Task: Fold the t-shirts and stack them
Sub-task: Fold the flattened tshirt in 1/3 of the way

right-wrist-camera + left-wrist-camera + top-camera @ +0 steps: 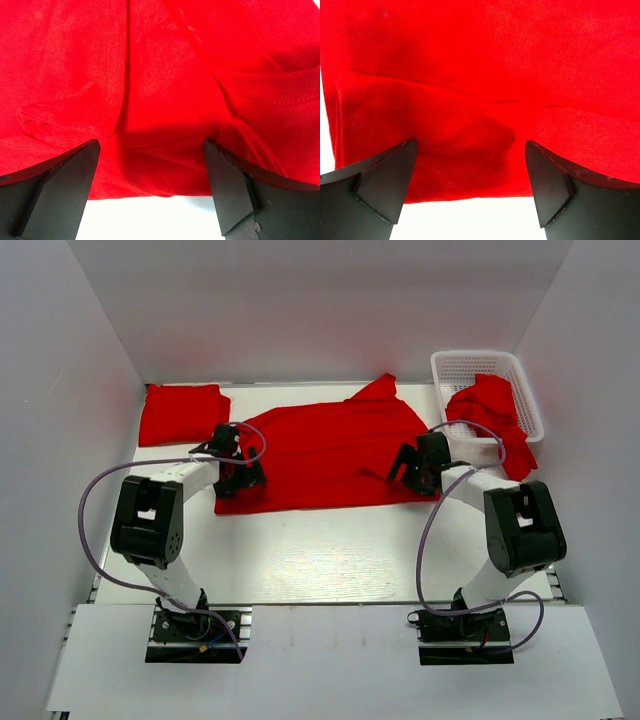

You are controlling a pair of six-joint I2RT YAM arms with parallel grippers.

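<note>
hovering wide open, holding nothing, left gripper [240,474] and right gripper [406,468] sit over near corners of the spread shirt [330,450].

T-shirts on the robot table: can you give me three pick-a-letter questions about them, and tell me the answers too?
1. Where is the white basket?
A. far right corner
B. far left corner
C. right at the near edge

2. What colour is the folded t-shirt?
A. blue
B. red
C. green

3. How is the middle t-shirt lying?
A. rolled in a ball
B. hanging up
C. spread out on the table

Answers:
1 A: the top view shows it at the back on the right.
2 B: it is bright red.
3 C: it lies wide and mostly flat.
</note>
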